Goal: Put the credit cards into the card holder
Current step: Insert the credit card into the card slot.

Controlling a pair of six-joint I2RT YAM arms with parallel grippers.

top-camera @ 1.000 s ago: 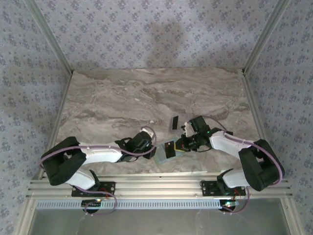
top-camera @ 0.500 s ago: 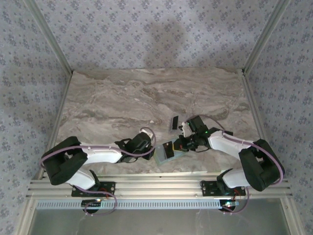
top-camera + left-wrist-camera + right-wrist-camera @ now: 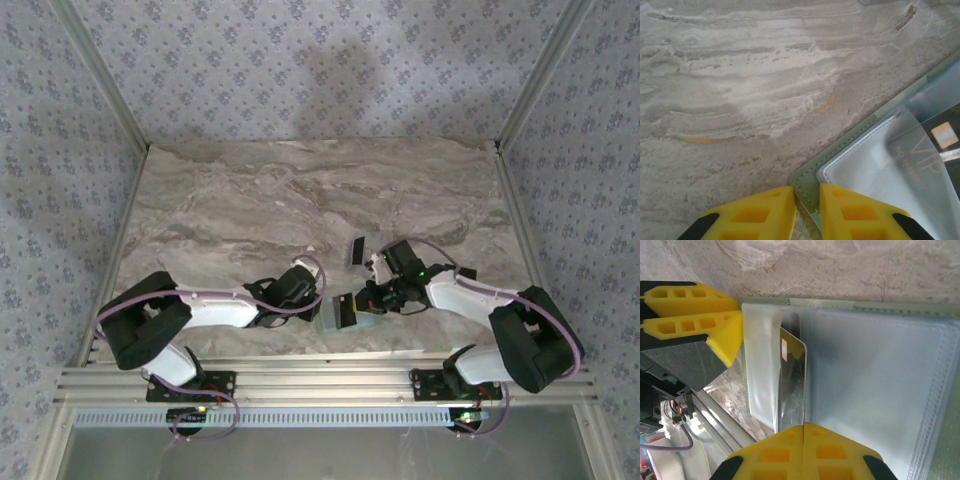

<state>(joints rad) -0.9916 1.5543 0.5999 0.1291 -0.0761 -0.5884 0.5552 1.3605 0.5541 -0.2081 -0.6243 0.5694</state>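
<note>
The card holder lies open near the table's front edge, pale green with clear sleeves. My left gripper has its yellow fingers closed narrowly on the holder's corner, one finger on each side of the stitched rim. My right gripper is shut on a dark credit card with a gold chip. The card's far end sits at the mouth of a clear sleeve. From the left wrist this card shows behind the plastic. A second credit card lies on the marble behind the holder.
The marble table has free room to the left and at the back. Aluminium rails run along its front edge just below the holder. Patterned walls close in the sides and the back.
My left gripper has narrowed its jaws on the holder's corner. The right gripper has edged left with its card, and the holder has shifted a little.
</note>
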